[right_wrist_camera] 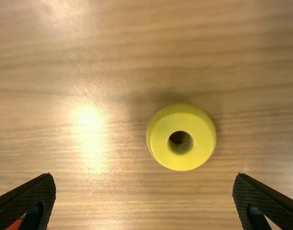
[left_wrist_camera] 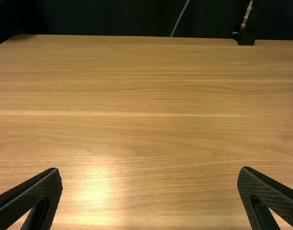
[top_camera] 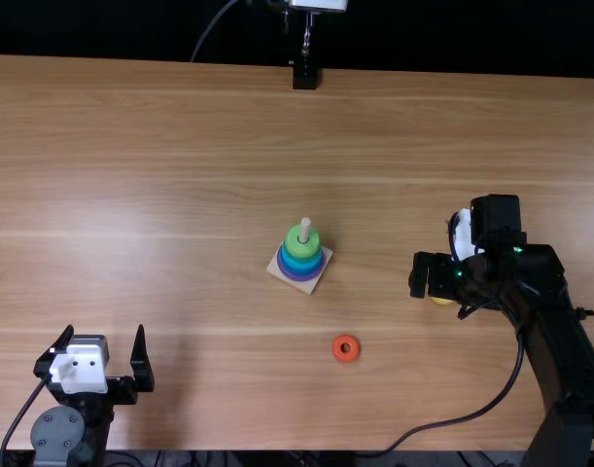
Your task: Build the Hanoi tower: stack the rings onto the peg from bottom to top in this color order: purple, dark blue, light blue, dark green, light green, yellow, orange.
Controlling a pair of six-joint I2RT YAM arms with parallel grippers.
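With twelve o'clock at the table's (top_camera: 180,195) far edge, the left gripper (top_camera: 104,336) is at eight o'clock from the tower, its fingers wide apart with nothing between them. The orange ring (top_camera: 345,348) lies flat at the tower's five o'clock; in the right wrist view a bit of it peeks out past a finger. At two o'clock from that ring is the yellow ring (top_camera: 440,301) (the top view gives a sliver of it under the right gripper (top_camera: 450,275), the right wrist view its full face and hole). The right gripper's fingers are apart, and the yellow ring sits on the wood. On the wooden base (top_camera: 311,288), around the peg (top_camera: 304,228), purple (top_camera: 301,276) is lowest, then blues (top_camera: 301,264), with green (top_camera: 302,243) topmost. A black stand (top_camera: 304,78) is at twelve.
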